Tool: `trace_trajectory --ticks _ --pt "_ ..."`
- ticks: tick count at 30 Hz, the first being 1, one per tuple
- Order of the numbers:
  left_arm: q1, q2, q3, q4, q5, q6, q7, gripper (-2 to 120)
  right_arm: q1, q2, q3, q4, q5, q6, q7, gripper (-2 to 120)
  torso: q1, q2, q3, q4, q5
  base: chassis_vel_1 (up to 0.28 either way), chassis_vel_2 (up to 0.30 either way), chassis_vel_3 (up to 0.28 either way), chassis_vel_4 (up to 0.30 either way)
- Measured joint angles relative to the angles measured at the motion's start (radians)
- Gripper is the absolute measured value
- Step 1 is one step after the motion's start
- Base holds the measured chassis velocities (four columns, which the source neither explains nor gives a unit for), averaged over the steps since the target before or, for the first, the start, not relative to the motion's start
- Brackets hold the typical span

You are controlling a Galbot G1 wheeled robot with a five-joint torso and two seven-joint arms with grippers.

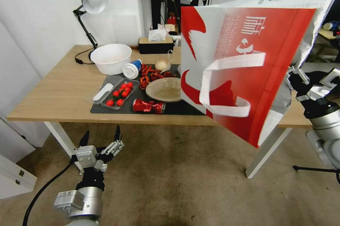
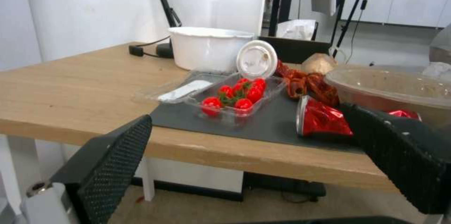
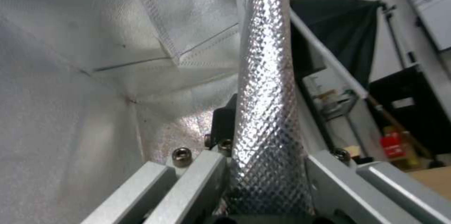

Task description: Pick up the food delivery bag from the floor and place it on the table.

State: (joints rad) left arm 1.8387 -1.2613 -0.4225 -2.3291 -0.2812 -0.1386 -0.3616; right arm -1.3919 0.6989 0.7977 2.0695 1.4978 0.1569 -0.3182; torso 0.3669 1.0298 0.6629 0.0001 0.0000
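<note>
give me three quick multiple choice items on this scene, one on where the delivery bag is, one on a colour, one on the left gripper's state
1. Where is the food delivery bag?
A. on the floor
B. held up by the right gripper
C. inside the white bowl

2. What colour is the crushed can?
A. red
B. blue
C. green

3. What state is the left gripper in?
A. shut on the can
B. gripping the lamp
C. open, holding nothing

Key: 1 B, the bag hangs tilted off the floor with its foil wall pinched; 2 A, its foil skin is red; 3 C, its fingers are spread below the table edge.
</note>
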Motion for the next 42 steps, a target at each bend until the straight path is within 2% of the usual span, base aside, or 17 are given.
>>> trace_trajectory --ticks 1,2,5,17,22,25,27,30,33,42 --pt "0.0 0.0 0.002 0.001 0.001 0.0 -0.001 100 0.012 -0.001 -0.006 0.008 -0.007 0.011 0.064 0 0.0 0.0 0.0 0.0001 0.0 0.0 0.0 0.0 0.0" --pt "0.0 0.0 0.002 0.001 0.001 0.0 -0.001 100 0.012 -0.001 -0.006 0.008 -0.007 0.011 0.064 0 0.0 0.0 0.0 0.0001 0.0 0.0 0.0 0.0 0.0" --pt "0.0 -0.001 0.003 0.003 0.004 -0.002 -0.001 100 0.031 -0.003 -0.012 0.022 -0.02 0.017 0.191 0 0.0 0.0 0.0 0.0 0.0 0.0 0.0 0.0 0.0" --pt "0.001 -0.005 0.006 0.007 0.012 -0.007 -0.001 100 0.054 -0.025 -0.02 0.033 -0.084 0.008 0.411 0 0.0 0.0 0.0 0.0 0.0001 0.0 0.0 0.0 0.0" --pt "0.003 -0.006 0.006 0.008 0.016 -0.01 -0.001 100 0.059 -0.046 -0.02 0.041 -0.123 -0.047 0.51 0 0.0 0.0 0.0 0.0 0.0001 0.0 0.0 0.0 0.0" --pt "0.005 -0.007 0.005 0.009 0.017 -0.01 -0.001 100 0.066 -0.055 -0.02 0.049 -0.109 -0.072 0.552 0 0.0 0.0 0.0 0.0001 0.0001 0.0 0.0 0.0 0.0" --pt "0.005 -0.008 0.005 0.011 0.019 -0.01 -0.001 100 0.075 -0.067 -0.019 0.06 -0.087 -0.113 0.625 0 0.0 0.0 0.0 0.0 0.0 0.0 0.0 0.0 0.0" --pt "0.005 -0.008 0.005 0.013 0.02 -0.01 -0.001 100 0.081 -0.072 -0.017 0.066 -0.067 -0.136 0.66 0 0.0 0.0 0.0 0.0 0.0001 0.0 0.0 0.0 0.0" --pt "0.002 -0.008 0.005 0.016 0.02 -0.01 -0.001 100 0.104 -0.09 -0.014 0.077 -0.019 -0.192 0.744 0 0.0 0.0 0.0 0.0001 0.0001 0.0 0.0 0.0 0.0" --pt "-0.001 -0.007 0.004 0.019 0.02 -0.006 -0.001 100 0.143 -0.149 0.001 0.091 0.06 -0.321 0.823 0 0.0 0.0 0.0 0.0 0.0 0.0 0.0 0.0 0.0"
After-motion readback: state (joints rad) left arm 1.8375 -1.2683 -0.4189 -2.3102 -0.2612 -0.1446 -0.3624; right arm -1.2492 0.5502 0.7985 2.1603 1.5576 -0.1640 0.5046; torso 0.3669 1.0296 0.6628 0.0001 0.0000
